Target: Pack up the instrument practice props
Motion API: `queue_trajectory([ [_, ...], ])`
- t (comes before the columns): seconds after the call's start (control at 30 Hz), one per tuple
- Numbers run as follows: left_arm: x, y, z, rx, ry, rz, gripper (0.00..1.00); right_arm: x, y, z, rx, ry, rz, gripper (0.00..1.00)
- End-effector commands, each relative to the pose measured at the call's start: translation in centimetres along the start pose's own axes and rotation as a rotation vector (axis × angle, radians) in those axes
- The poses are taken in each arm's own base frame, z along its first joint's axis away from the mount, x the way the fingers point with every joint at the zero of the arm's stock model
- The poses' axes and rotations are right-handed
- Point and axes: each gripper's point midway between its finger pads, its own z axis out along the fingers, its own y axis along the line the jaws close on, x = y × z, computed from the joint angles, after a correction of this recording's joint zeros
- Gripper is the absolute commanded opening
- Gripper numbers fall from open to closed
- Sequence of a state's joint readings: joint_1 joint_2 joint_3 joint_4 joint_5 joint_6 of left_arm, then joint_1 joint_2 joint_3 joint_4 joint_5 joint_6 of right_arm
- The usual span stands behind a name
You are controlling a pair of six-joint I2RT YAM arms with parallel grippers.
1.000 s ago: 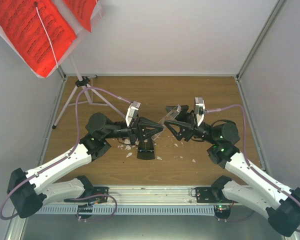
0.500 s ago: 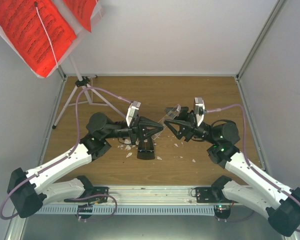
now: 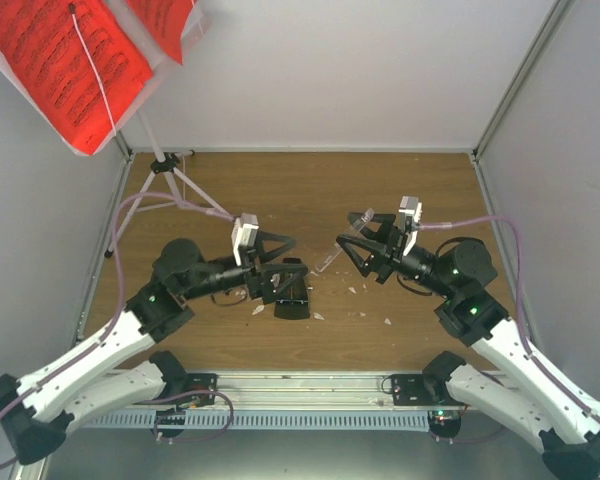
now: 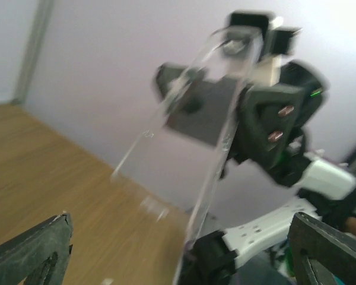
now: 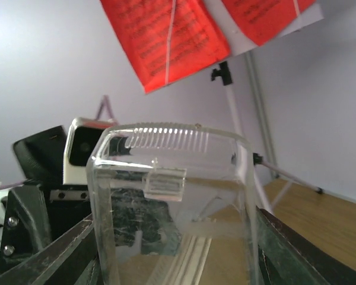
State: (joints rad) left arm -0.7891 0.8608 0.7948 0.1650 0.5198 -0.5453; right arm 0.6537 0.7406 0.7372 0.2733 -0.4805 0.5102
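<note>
Left wrist view: the left gripper (image 3: 295, 255) has its fingers (image 4: 38, 252) wide apart and holds nothing, high above the black metronome (image 3: 292, 298), which rests on the brown wooden table (image 3: 400, 190). The right gripper (image 3: 355, 238) is clamped on a clear plastic cover (image 5: 172, 196), held tilted off the table. White crumbs (image 3: 388, 322) lie around the metronome. The white music stand (image 3: 160, 165), carrying red sheets (image 3: 60, 60), stands in the far-left corner against pale walls.
</note>
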Motion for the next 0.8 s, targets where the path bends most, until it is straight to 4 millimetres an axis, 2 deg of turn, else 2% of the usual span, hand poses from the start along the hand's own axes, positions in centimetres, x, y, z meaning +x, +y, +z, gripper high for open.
queue_trajectory([
  [0.0,6.7,8.1,-3.6,-0.411,0.133,-0.029,0.99,2.0,-2.6,-1.1,0.177,0.132,-0.084,0.58],
  [0.1,11.2,10.7,-5.7,-0.519,0.176,-0.089,0.99,2.8,-3.6,-1.9,0.245,0.169,-0.104,0.58],
  [0.23,15.0,11.5,-6.5,-0.525,0.145,-0.133,0.99,3.4,-4.2,-2.4,0.278,0.187,-0.109,0.59],
  [0.4,19.0,12.0,-6.7,-0.488,0.124,-0.084,0.99,3.9,-4.1,-2.4,0.262,0.184,-0.117,0.59],
  [0.57,21.7,13.4,-7.8,-0.553,0.106,-0.025,0.99,4.3,-4.3,-2.4,0.263,0.182,-0.119,0.59],
  [0.67,22.3,14.8,-8.5,-0.625,0.128,0.053,0.99,4.6,-4.3,-2.5,0.259,0.187,-0.119,0.59],
  [0.77,22.4,15.0,-8.3,-0.622,0.138,0.12,0.96,4.7,-4.3,-2.4,0.254,0.185,-0.117,0.59],
])
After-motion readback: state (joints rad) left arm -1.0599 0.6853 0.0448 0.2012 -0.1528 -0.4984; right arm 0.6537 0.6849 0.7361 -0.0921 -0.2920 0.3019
